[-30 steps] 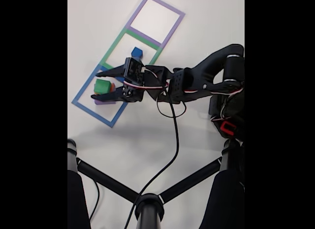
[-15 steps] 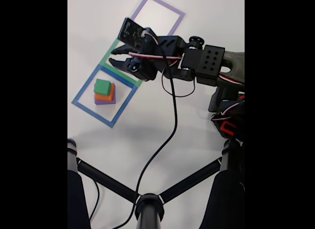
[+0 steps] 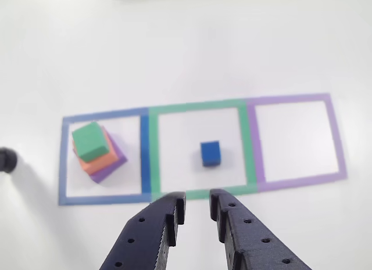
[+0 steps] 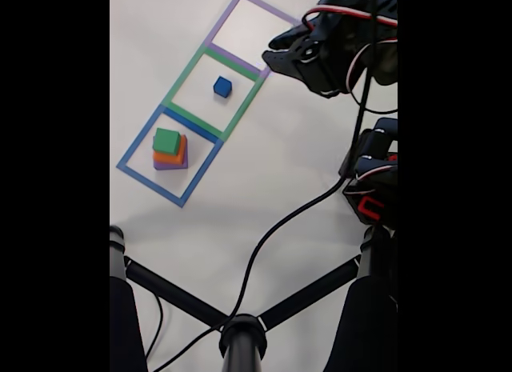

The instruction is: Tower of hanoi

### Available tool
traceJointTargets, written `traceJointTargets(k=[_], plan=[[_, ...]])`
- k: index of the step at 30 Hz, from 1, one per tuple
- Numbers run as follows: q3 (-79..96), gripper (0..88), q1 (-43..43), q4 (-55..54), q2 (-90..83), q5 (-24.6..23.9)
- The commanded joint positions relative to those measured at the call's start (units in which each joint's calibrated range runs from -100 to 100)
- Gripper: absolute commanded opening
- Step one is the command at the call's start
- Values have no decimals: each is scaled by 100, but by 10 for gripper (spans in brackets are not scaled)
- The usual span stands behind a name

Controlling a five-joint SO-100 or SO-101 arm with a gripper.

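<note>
In the other view, my tool (image 3: pixel 196 205) hangs near me with its tips a little apart and nothing in it. The blue cube (image 3: pixel 210 153) sits alone in the green square (image 3: pixel 154 154). The stack (image 3: pixel 97 151) is in the left blue square (image 3: pixel 144 151).

In the fixed view, my tool (image 4: pixel 276 56) is up high at the far right. I think the green block is placed; next I must grab the blue cube.
</note>
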Motion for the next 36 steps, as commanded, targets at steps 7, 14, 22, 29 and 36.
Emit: traceJointTargets(k=[7,14,22,29,36], plan=[[63,0,649,259,-97,468],[2107,61,961,-810,-642,1498],[4442,178,1106,-3076,-883,1498],[6551,220,1091,-6022,-738,1498],[8286,237,931,-9745,512,1498]])
